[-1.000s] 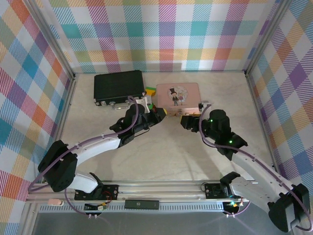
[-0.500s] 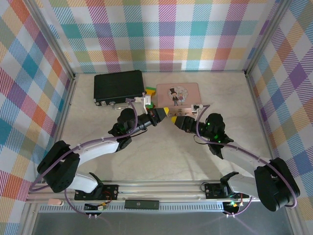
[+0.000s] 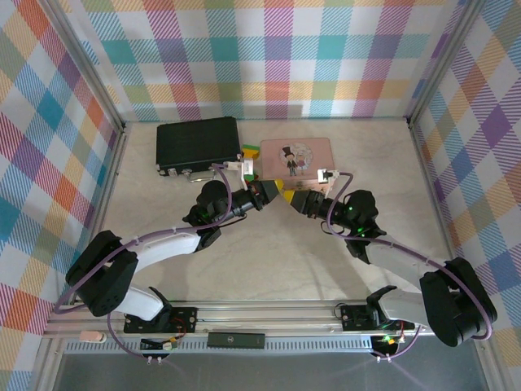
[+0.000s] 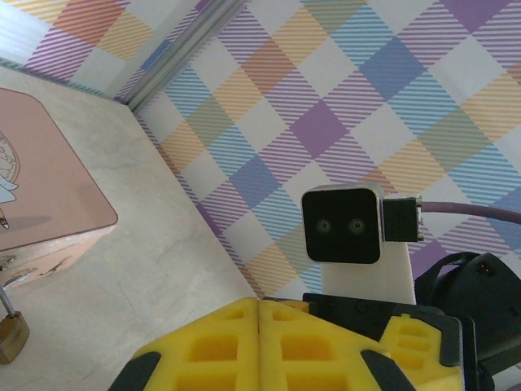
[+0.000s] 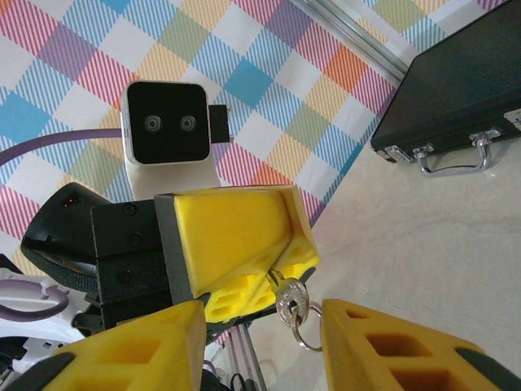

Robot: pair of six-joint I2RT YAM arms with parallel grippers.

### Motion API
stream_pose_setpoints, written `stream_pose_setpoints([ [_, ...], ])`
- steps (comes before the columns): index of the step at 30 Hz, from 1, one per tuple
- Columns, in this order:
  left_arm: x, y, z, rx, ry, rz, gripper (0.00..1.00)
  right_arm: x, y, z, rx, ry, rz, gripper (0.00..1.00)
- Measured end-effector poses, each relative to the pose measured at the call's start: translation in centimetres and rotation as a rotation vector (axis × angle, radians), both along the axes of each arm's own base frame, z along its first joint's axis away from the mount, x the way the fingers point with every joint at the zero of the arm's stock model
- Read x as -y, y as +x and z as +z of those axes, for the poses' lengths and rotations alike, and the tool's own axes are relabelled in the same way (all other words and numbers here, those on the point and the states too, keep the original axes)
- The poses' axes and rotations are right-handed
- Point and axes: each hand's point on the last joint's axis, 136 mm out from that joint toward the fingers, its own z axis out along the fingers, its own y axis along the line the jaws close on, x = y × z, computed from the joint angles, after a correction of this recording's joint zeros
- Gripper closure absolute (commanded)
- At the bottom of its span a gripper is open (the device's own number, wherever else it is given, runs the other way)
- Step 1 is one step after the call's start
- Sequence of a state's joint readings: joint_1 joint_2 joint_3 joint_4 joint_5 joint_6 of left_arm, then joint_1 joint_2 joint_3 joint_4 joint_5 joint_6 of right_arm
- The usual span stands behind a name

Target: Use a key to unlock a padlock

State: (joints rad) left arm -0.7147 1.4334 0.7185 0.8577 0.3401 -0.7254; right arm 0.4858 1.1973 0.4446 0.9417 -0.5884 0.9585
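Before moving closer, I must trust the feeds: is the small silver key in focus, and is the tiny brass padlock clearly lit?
Right wrist: small silver key sharp, slight glint, pinched by the left gripper. Left wrist: tiny brass padlock evenly lit, in focus, at the bottom-left edge. Top external: soft even light; key too small to read.

No writing, brand or number is legible anywhere; the pink tin [image 3: 295, 155] beyond the left end effector [image 3: 274, 189] bears a picture only
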Motion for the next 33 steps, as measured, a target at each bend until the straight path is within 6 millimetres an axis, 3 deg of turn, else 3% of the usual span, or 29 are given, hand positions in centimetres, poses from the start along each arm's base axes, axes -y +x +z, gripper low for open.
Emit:
stream_pose_setpoints([
  [8, 0.0, -0.1, 0.2, -0.002, -0.011, -0.005, 1.0, -0.6, 0.3, -1.5, -0.035, -0.02, 0.02, 0.75],
  [30, -0.4, -0.5, 0.3, -0.019, -0.033, -0.01, 1.0, -0.8, 0.6, -0.8, -0.011, 0.023, 0.022, 0.78],
  [33, -0.4, -0.5, 0.3, -0.018, -0.037, -0.009, 1.0, -0.8, 0.6, -0.7, -0.011, 0.03, 0.026, 0.85],
])
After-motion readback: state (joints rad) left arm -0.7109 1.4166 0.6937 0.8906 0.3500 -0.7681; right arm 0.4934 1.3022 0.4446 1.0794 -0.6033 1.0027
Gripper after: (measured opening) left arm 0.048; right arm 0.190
